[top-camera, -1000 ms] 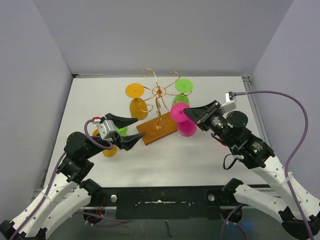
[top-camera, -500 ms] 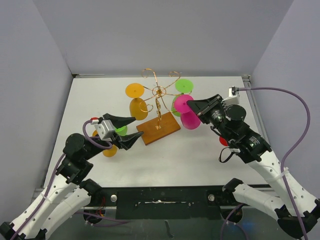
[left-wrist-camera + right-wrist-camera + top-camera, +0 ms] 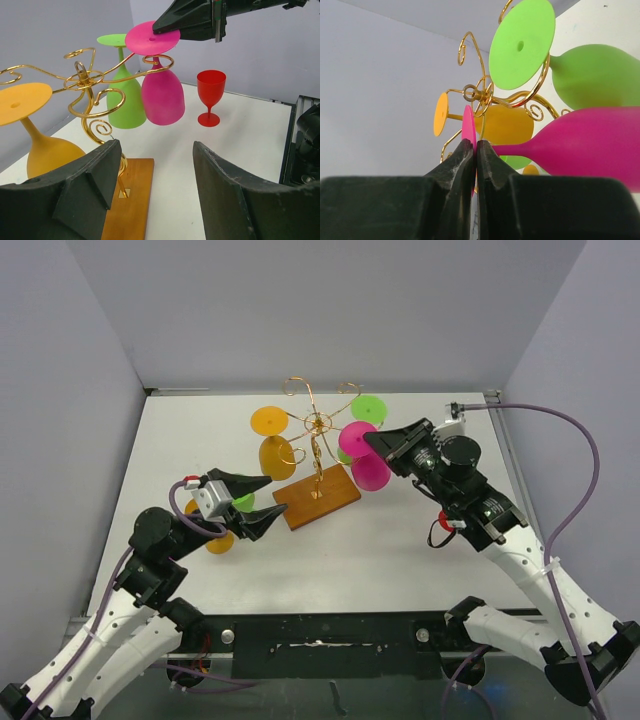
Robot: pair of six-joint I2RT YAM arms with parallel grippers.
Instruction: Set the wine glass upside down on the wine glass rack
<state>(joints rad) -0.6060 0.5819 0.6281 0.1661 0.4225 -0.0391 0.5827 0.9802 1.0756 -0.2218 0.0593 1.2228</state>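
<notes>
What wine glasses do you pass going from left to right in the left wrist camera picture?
upside-down orange plastic wine glass → upside-down lime green plastic wine glass → upside-down pink plastic wine glass → upright red plastic wine glass

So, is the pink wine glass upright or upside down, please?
Upside down: the pink wine glass has its foot on top, pinched by the right end effector, bowl hanging below a wine glass rack arm.
</notes>
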